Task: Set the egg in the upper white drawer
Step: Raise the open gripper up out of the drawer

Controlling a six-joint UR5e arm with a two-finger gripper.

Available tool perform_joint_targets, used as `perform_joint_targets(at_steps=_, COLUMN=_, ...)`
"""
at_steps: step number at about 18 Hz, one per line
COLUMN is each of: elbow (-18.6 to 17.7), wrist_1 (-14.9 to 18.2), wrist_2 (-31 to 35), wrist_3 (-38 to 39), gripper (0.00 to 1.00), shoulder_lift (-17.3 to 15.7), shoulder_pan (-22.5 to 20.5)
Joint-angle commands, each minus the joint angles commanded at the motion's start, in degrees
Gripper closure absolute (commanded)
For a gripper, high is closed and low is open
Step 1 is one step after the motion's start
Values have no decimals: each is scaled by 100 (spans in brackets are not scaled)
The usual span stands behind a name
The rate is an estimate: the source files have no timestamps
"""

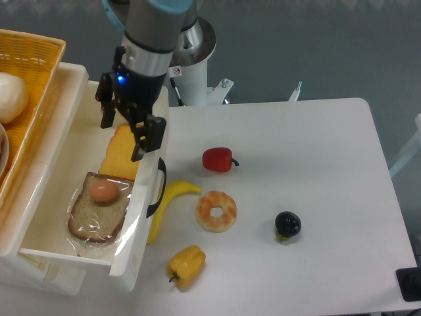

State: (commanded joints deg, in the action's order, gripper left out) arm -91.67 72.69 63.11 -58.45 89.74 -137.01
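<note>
You can't see the whole upper white drawer (146, 197), but its left wall and far left corner show just right of the yellow wicker basket (29, 72), which the frame's left edge cuts off along with the pale ball (12, 95) inside it. The arm blocks part of the orange slab (122, 158) at the drawer's back. The tool (125, 135) hangs above that slab with its 2 fingers spread wide and nothing between them. Your egg (104, 191) lies inside the drawer on the bread slice (97, 214), below and slightly left of the tool, clear of both fingers. On the table (316, 151) you see a banana (168, 204) just beside the drawer's black handle (158, 187).
</note>
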Motion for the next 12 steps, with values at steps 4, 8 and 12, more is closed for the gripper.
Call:
perform_joint_targets(at_steps=4, elbow=0, wrist_1=-35, wrist_2=245, wrist_3=290, gripper=0, shoulder_lift=-62, shoulder_pan=-334)
perform_joint_targets(at_steps=8, elbow=105, wrist_1=-105, wrist_2=1132, wrist_3=281, gripper=0, shoulder_lift=-27, shoulder_pan=-343)
perform_joint_targets(at_steps=12, elbow=88, wrist_1=-193, wrist_2=1756, wrist_3=290, gripper=0, shoulder_lift=140, shoulder_pan=-335)
